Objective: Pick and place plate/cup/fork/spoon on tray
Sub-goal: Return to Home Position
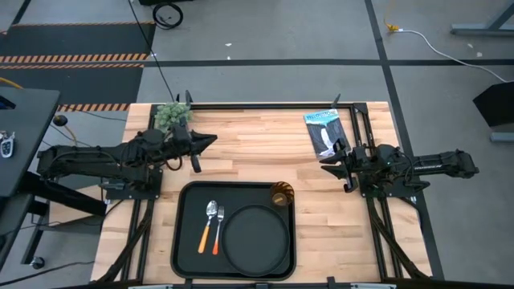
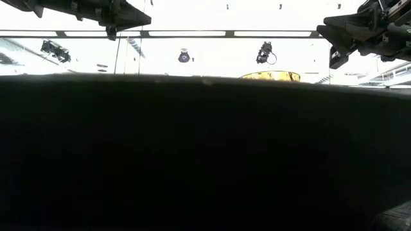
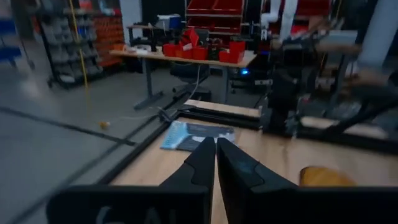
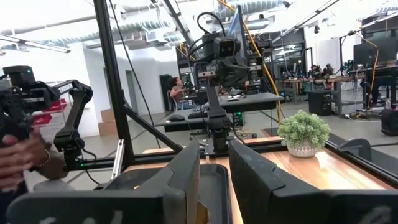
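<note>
one plate (image 1: 255,238), cup (image 1: 281,193), fork (image 1: 218,229), spoon (image 1: 208,225) on tray (image 1: 185,241); left hand (image 1: 210,140) closed, right hand (image 1: 324,168) parted.

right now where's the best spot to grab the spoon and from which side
Take the spoon by its orange handle, coming straight down from above with the tool's fingers across it. It lies flat on the tray, bowl toward the table's far side, and the fork lies close on one side, so a narrow pinch on the lower handle looks safest.
</note>
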